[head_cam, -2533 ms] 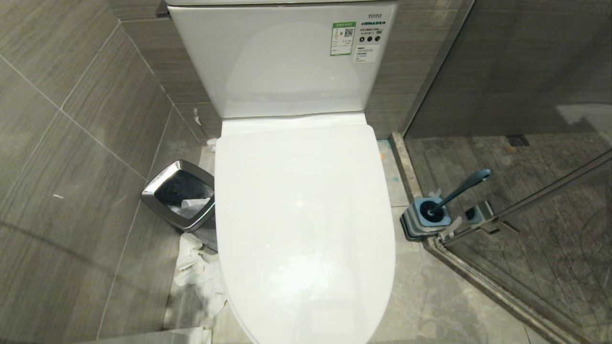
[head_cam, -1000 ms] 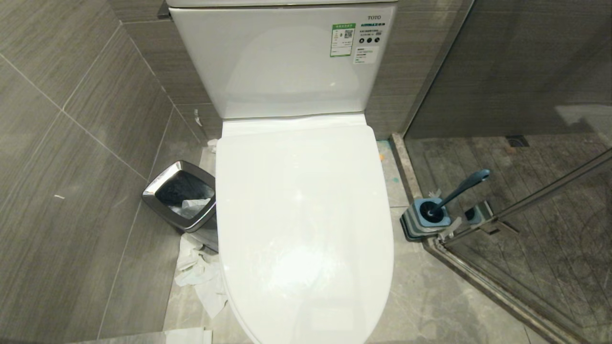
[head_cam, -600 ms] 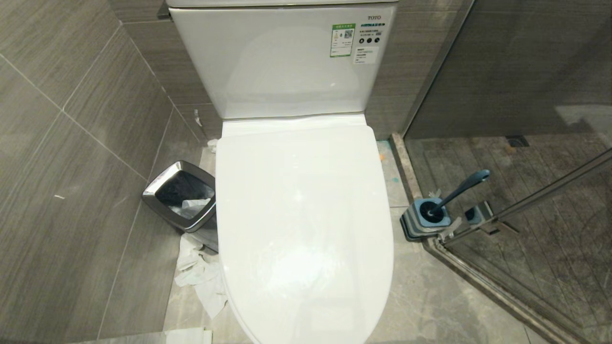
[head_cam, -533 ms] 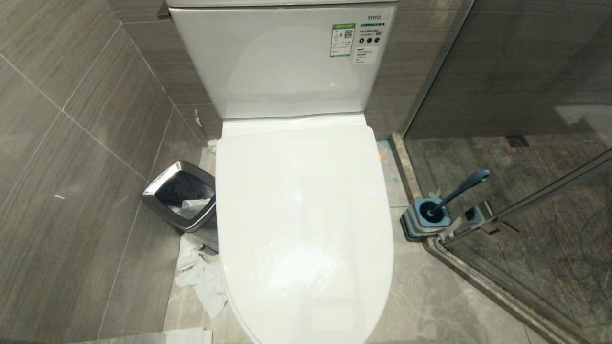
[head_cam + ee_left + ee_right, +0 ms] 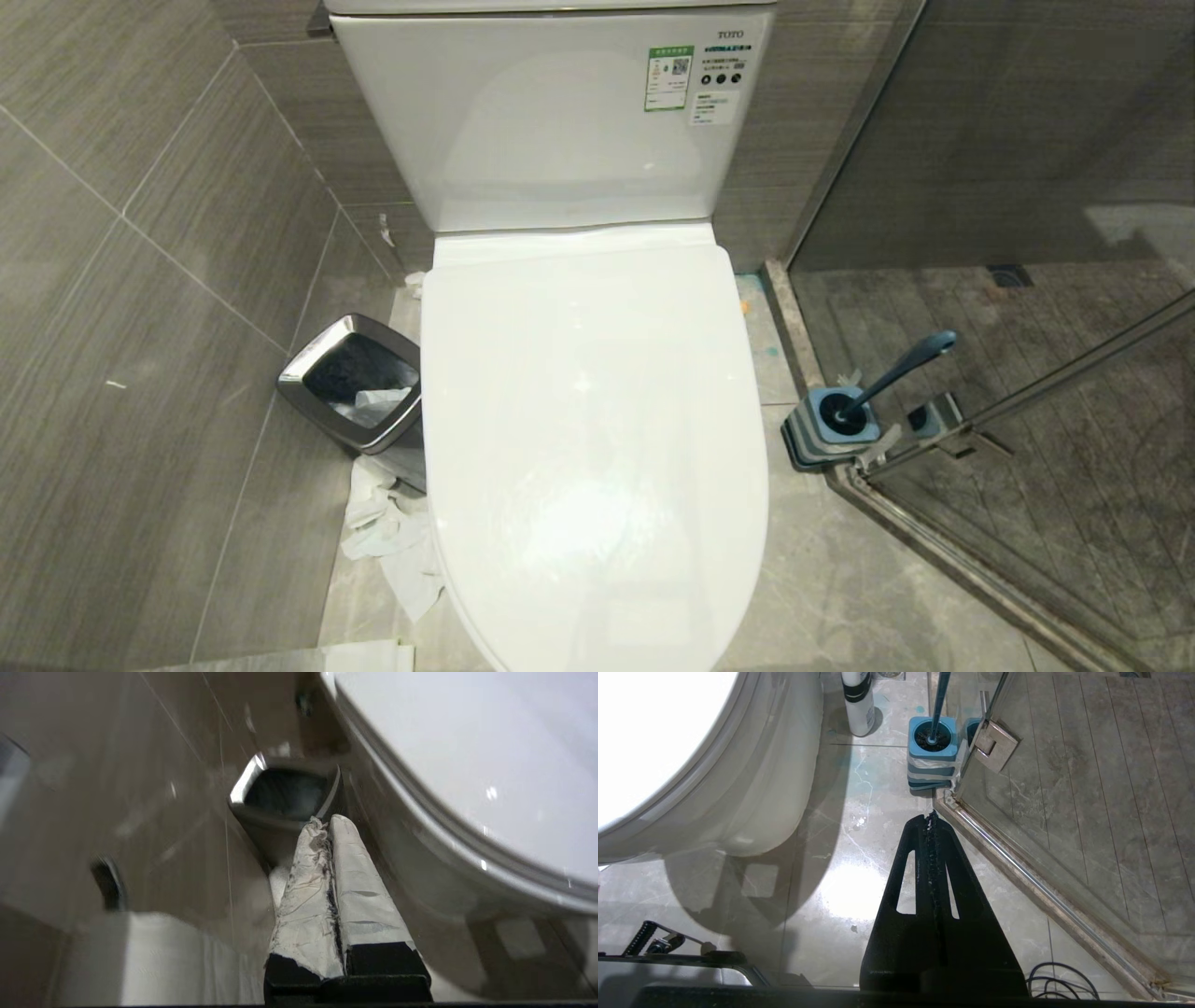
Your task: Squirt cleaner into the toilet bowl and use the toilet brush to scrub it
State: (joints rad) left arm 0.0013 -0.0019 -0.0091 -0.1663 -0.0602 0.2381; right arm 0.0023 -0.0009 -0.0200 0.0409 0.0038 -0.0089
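Observation:
The white toilet's lid (image 5: 593, 420) is down, so the bowl is hidden. The toilet brush (image 5: 901, 366), with a dark blue handle, stands in its blue holder (image 5: 836, 425) on the floor to the toilet's right, against the glass door. A white cleaner bottle (image 5: 858, 702) with a black band stands on the floor between the toilet and the holder (image 5: 932, 746). My left gripper (image 5: 328, 820), its fingers wrapped in white tape, is shut and empty, low beside the toilet's left side. My right gripper (image 5: 930, 815) is shut and empty above the floor, short of the holder.
A chrome waste bin (image 5: 350, 378) stands left of the toilet, with crumpled tissue (image 5: 392, 541) on the floor in front of it. The shower's glass door and metal hinge (image 5: 994, 744) border the brush holder. Loose cables (image 5: 1059, 982) lie by the right arm.
The whole head picture shifted slightly after the oldest frame, so the camera moved. Nothing in the scene has moved, and neither arm has come into that view.

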